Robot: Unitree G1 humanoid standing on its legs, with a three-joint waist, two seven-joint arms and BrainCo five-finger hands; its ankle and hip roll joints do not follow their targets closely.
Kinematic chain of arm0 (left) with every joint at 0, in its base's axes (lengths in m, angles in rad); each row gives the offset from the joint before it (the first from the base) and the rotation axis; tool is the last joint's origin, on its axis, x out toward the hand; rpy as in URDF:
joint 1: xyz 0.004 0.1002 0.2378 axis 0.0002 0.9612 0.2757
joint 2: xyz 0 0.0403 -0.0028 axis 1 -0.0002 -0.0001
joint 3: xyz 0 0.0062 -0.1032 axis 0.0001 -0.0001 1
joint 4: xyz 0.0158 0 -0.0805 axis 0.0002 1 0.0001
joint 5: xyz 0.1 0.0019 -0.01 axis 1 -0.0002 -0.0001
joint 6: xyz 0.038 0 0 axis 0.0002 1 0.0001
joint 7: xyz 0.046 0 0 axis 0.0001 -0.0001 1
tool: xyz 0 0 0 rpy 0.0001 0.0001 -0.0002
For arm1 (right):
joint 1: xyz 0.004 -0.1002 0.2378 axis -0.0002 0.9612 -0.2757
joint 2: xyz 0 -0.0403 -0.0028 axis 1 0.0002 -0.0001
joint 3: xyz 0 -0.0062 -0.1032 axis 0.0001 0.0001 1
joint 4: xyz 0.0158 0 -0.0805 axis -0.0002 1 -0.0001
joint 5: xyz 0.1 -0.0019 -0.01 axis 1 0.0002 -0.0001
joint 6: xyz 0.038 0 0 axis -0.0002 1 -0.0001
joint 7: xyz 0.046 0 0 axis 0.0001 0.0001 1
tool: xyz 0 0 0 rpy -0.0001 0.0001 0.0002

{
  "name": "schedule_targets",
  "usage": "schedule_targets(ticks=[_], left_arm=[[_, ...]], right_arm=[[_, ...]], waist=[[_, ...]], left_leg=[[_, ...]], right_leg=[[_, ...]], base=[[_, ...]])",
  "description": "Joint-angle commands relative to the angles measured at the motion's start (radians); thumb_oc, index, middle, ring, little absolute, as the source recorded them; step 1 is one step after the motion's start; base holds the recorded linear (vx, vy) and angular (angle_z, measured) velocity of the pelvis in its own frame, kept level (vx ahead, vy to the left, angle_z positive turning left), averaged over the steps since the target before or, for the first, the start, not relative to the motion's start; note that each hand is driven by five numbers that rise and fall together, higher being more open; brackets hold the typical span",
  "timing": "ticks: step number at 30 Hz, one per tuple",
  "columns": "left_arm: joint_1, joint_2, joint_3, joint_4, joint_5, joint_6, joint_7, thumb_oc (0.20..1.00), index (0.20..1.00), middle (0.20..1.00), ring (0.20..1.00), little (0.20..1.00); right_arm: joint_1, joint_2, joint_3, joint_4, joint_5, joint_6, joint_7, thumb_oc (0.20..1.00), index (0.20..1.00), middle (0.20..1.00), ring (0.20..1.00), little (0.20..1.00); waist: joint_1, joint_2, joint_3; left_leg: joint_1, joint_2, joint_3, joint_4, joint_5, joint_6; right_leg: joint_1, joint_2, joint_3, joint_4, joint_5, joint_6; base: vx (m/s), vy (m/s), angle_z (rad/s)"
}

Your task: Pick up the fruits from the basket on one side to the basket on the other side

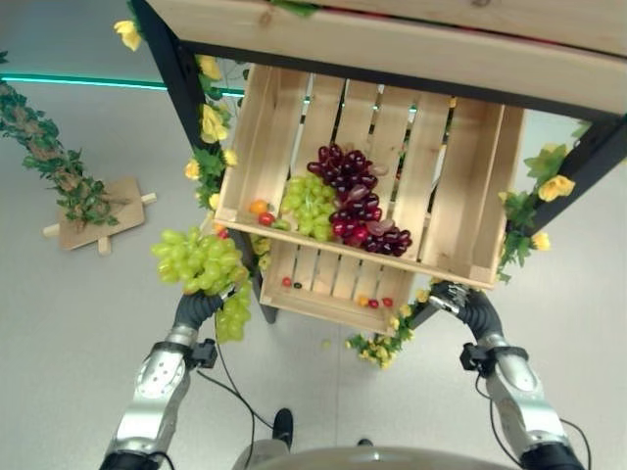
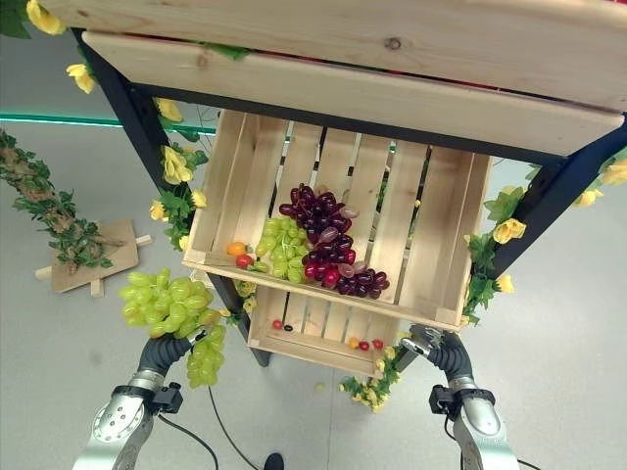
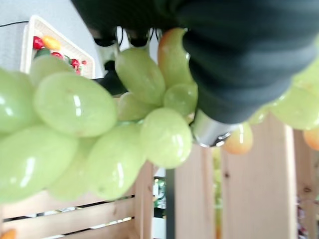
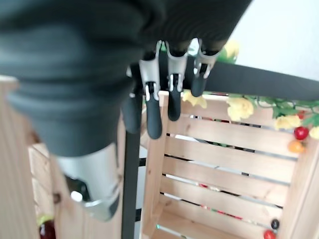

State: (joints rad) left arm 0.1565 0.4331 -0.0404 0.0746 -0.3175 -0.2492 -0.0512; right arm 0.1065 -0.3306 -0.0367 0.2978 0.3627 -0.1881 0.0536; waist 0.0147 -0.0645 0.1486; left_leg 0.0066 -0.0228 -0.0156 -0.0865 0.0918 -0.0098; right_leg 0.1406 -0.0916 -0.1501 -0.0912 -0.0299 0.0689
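left eye view shows the left hand raised at the near left of the wooden stand, its fingers closed around a bunch of green grapes that hangs beside the left end of the upper wooden crate, outside it. inside that crate lie a second bunch of green grapes, a bunch of dark red grapes touching it on the right, and a small orange fruit with a small red fruit at the near left corner. the lower crate, under it and nearer, holds a few small red and orange fruits along its near edge. the right hand is up at the near right corner of the crates, holding nothing. right wrist view shows its fingers spread fully open in front of the black frame post. left wrist view shows the held grapes pressed close against the hand's dark cover, with crate slats beyond. yellow artificial flowers trim the black frame.
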Motion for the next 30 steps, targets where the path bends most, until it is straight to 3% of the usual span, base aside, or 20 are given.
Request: schedule_targets(ticks=[1, 9, 30], left_arm=[[-0.044, 0.021, 0.074, -0.114, -0.001, -0.081, -0.014, 0.200, 0.200, 0.200, 0.200, 0.200], [-0.042, 0.023, 0.118, -0.244, -0.073, -0.079, -0.039, 0.200, 0.200, 0.200, 0.200, 0.200], [-0.064, 0.062, 0.081, -0.419, -0.070, -0.089, -0.075, 0.200, 0.200, 0.200, 0.200, 0.200]], right_arm=[[-0.046, -0.049, -0.075, -0.029, -0.016, -0.066, -0.036, 1.000, 1.000, 1.000, 1.000, 1.000], [-0.059, -0.069, -0.103, -0.011, -0.032, -0.067, -0.055, 1.000, 1.000, 1.000, 1.000, 1.000], [-0.107, -0.065, -0.081, 0.052, -0.028, -0.065, -0.081, 1.000, 1.000, 1.000, 1.000, 1.000]], waist=[[0.004, 0.000, -0.063], [0.001, 0.001, -0.067], [0.005, -0.022, -0.071]], left_leg=[[-0.009, 0.041, 0.008, 0.097, -0.127, -0.040], [-0.012, 0.036, 0.006, 0.109, -0.140, -0.036], [-0.014, 0.035, -0.004, 0.102, -0.129, -0.031]], right_leg=[[-0.035, -0.043, -0.047, 0.034, 0.010, 0.085], [-0.038, -0.049, -0.037, 0.036, 0.011, 0.084], [-0.047, -0.041, -0.028, 0.032, 0.018, 0.079]], base=[[0.00, 0.000, 0.00], [0.00, 0.000, 0.00], [-0.01, 0.001, 0.00]])
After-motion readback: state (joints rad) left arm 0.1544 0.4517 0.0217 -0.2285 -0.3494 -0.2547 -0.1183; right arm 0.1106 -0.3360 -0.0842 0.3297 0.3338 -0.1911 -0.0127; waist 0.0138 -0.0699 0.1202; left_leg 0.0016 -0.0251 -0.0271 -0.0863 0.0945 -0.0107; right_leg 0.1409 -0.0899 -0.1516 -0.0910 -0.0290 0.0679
